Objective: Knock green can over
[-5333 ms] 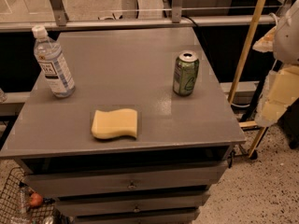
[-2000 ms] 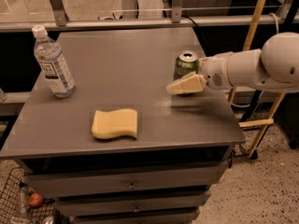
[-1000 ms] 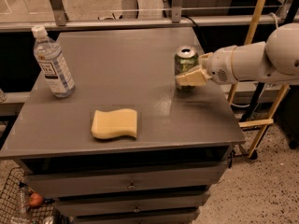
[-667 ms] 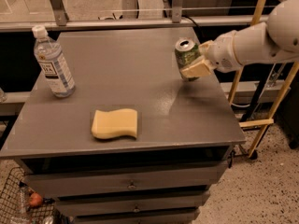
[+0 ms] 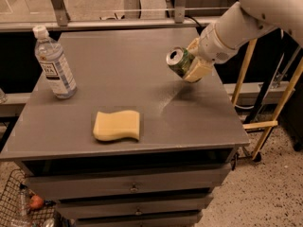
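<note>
The green can point(image 5: 178, 61) is tilted hard to the left, its silver top facing left and toward the camera, over the right part of the grey table point(image 5: 118, 93). It looks lifted off the surface. My gripper point(image 5: 193, 64) is at the can's right side, its pale fingers point(image 5: 198, 70) wrapped around the can's body. The white arm reaches in from the upper right.
A clear water bottle point(image 5: 53, 63) stands upright at the table's left. A yellow sponge point(image 5: 117, 125) lies near the front middle. Drawers sit below the tabletop. A wire basket point(image 5: 19, 207) is on the floor at the lower left, and yellow poles point(image 5: 265, 126) stand at the right.
The arm came in from the right and closed on the standing can. Since then the can has tipped left and risen with the gripper.
</note>
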Robot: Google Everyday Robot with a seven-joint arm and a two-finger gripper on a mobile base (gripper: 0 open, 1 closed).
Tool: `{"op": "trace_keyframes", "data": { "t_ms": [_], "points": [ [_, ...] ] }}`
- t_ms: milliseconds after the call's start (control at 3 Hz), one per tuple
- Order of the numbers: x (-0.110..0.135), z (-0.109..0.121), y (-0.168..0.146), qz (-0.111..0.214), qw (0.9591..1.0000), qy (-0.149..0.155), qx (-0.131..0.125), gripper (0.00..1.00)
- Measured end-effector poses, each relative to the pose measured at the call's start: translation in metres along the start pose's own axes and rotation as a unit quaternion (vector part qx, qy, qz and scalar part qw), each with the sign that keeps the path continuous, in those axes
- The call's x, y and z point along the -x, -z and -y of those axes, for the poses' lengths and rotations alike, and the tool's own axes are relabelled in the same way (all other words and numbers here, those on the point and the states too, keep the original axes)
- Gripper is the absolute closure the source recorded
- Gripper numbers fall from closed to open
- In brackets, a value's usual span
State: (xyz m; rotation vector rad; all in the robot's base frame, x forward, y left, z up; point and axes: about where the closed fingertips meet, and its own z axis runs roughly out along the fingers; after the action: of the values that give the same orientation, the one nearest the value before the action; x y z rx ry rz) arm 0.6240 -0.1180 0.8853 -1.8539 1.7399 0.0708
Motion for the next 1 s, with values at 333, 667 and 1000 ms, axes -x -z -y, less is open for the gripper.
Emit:
{"op": "trace_keyframes", "data": {
  "t_ms": [333, 667, 1000],
  "points": [
    [0.004, -0.011, -0.018, -0.079, 0.9914, 0.091, 0.050, 1.00],
    [0.007, -0.020, -0.032, -0.143, 0.9707, 0.169, 0.093, 1.00],
    [0.012, -0.024, -0.041, -0.177, 0.9508, 0.223, 0.122, 1.00]
  ]
}}
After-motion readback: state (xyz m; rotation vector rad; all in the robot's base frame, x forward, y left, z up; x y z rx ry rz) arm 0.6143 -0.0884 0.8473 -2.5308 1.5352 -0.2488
